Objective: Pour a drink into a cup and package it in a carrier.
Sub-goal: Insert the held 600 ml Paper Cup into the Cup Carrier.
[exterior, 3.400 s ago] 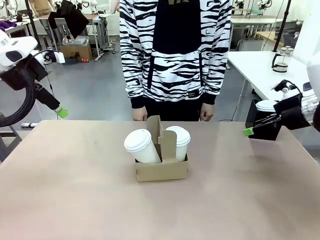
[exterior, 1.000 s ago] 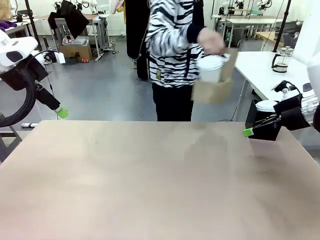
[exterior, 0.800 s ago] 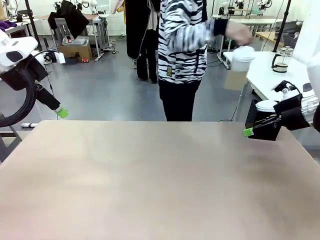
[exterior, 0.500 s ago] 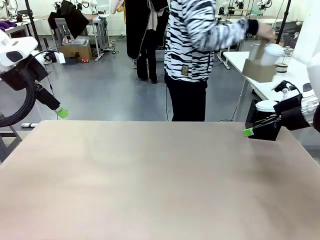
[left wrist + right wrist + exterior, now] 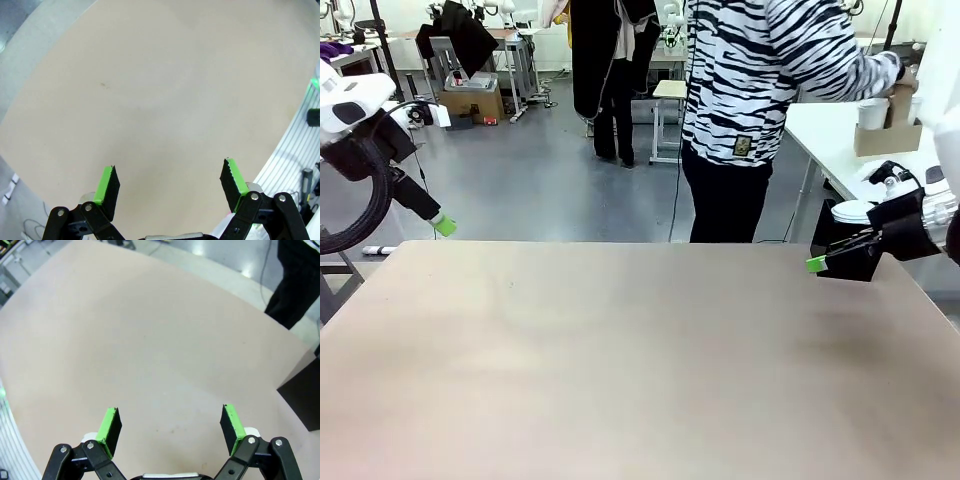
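The person in a black and white striped top (image 5: 770, 70) stands at the far right, turned to a white side table (image 5: 840, 135). Their hand (image 5: 903, 77) holds the brown cardboard carrier (image 5: 888, 135) over that table. A white paper cup (image 5: 872, 114) sits in the carrier.

The big tan table (image 5: 620, 360) lies in front of the robot. The left gripper (image 5: 170, 187) hangs up high over the left edge of this table. Its two green pads are wide apart and hold nothing. The right gripper (image 5: 170, 427) hangs over the right side, and its pads are wide apart too, with nothing between them. A black box (image 5: 850, 262) sits just behind the right gripper, with flat white lids (image 5: 855, 211) on top
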`<action>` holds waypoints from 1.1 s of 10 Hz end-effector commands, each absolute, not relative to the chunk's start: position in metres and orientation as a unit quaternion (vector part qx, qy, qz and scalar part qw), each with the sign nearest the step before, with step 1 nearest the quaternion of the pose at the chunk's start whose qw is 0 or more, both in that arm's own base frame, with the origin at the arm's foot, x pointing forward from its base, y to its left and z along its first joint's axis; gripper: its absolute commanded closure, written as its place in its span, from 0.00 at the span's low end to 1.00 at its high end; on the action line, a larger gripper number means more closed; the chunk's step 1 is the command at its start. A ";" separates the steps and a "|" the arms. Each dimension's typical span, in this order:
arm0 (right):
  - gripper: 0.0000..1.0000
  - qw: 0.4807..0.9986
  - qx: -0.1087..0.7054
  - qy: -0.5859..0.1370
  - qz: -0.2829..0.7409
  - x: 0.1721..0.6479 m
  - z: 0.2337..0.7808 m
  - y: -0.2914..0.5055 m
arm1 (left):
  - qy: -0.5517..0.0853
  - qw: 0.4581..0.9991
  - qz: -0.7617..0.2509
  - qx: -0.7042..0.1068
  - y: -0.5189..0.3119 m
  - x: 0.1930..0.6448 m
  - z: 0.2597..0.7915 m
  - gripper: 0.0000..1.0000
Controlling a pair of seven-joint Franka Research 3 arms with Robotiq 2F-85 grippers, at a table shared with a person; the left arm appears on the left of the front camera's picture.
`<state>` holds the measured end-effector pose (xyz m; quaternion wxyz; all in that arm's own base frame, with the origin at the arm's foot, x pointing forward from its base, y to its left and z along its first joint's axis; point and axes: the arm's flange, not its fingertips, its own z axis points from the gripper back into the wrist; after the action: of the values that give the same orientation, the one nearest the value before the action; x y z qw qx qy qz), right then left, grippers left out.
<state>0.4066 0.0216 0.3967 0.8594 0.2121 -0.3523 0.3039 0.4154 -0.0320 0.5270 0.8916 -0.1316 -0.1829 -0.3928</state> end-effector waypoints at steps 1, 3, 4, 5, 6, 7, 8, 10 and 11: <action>0.00 0.858 0.216 -0.350 0.308 0.405 0.395 0.022 | -0.179 0.895 -0.388 -0.126 -0.032 0.415 0.529 0.00; 0.00 0.858 0.216 -0.350 0.308 0.405 0.395 0.022 | -0.179 0.895 -0.388 -0.126 -0.032 0.415 0.529 0.00; 0.00 0.858 0.216 -0.350 0.308 0.405 0.395 0.022 | -0.179 0.895 -0.388 -0.126 -0.032 0.415 0.529 0.00; 0.00 0.858 0.216 -0.350 0.308 0.405 0.395 0.022 | -0.179 0.895 -0.388 -0.126 -0.032 0.415 0.529 0.00; 0.00 0.858 0.216 -0.350 0.308 0.405 0.395 0.022 | -0.179 0.895 -0.388 -0.126 -0.032 0.415 0.529 0.00; 0.00 0.858 0.216 -0.350 0.308 0.405 0.395 0.022 | -0.179 0.895 -0.388 -0.126 -0.032 0.415 0.529 0.00; 0.00 0.858 0.216 -0.350 0.308 0.405 0.395 0.022 | -0.179 0.895 -0.388 -0.126 -0.032 0.415 0.529 0.00; 0.00 0.858 0.216 -0.350 0.308 0.405 0.395 0.022 | -0.179 0.895 -0.388 -0.126 -0.032 0.415 0.529 0.00; 0.00 0.858 0.216 -0.350 0.308 0.405 0.395 0.022 | -0.179 0.895 -0.388 -0.126 -0.032 0.415 0.529 0.00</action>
<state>0.4066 0.0216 0.3967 0.8594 0.2121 -0.3523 0.3039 0.4154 -0.0320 0.5270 0.8916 -0.1316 -0.1829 -0.3928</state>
